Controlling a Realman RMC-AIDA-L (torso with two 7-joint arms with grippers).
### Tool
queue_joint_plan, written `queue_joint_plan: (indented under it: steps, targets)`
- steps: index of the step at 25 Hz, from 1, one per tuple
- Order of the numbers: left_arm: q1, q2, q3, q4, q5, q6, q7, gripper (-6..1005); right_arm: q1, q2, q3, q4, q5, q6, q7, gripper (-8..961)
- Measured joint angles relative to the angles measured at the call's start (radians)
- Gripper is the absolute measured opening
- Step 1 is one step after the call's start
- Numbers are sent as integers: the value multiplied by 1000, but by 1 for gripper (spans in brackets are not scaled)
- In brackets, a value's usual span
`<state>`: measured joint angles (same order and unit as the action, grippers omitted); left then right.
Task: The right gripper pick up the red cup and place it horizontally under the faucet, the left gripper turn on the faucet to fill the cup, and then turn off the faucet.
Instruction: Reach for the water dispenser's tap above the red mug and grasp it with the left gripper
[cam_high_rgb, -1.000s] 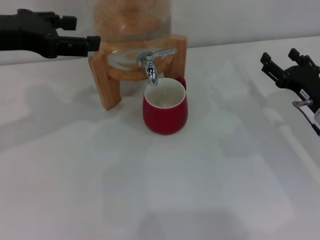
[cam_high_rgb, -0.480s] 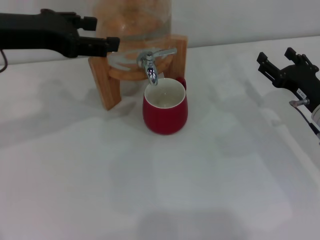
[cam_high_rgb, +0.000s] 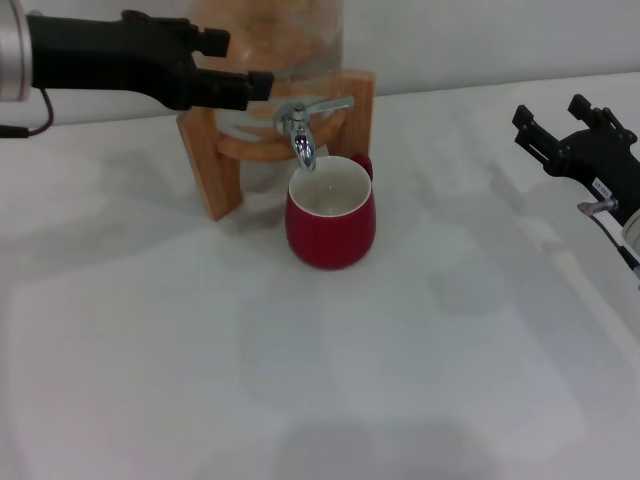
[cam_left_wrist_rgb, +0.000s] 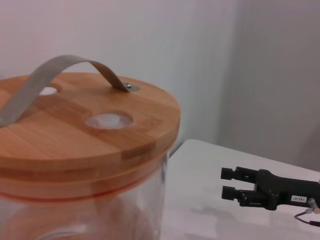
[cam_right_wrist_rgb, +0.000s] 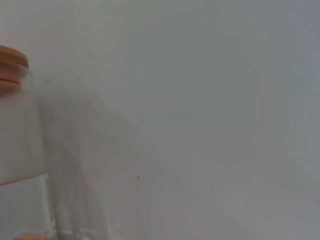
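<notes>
**Inspector:** Left gripper (cam_high_rgb: 262, 84) was found reaching in from the left, raised above the table (cam_high_rgb: 400, 380), its black fingertips just beside the faucet (cam_high_rgb: 303, 122) and in front of the glass dispenser (cam_high_rgb: 265, 40). The two fingers were spread wide, one above the other, and held nothing.

**Clerk:** And the cup?

**Inspector:** The red cup (cam_high_rgb: 330, 215) stood upright on the table, directly beneath the spout, mouth up, white inside showing. Its handle pointed toward the wooden stand (cam_high_rgb: 215, 165). No gripper touched it.

**Clerk:** The lever?

**Inspector:** The flat lever extended toward the right, roughly level. No contact with the left fingers was seen.

**Clerk:** The other arm?

**Inspector:** Right gripper (cam_high_rgb: 560, 118) was at the right edge, well apart from the cup, fingers spread and empty. The left wrist view showed it too (cam_left_wrist_rgb: 228, 182), with the wooden lid (cam_left_wrist_rgb: 85, 130) and its metal strap handle (cam_left_wrist_rgb: 65, 75) close by.
</notes>
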<state>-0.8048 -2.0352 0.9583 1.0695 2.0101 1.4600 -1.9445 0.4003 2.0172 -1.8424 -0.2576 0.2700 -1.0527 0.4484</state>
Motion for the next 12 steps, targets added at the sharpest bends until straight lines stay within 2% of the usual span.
queue_joint_plan:
  steps: [6, 12]
  targets:
    - [-9, -16, 15, -14, 15, 0, 12, 829, 0, 0, 26, 2, 9, 5, -61, 830]
    - [-19, -22, 23, -35, 18, -4, 25, 830, 1, -1, 116, 10, 13, 18, -148, 830]
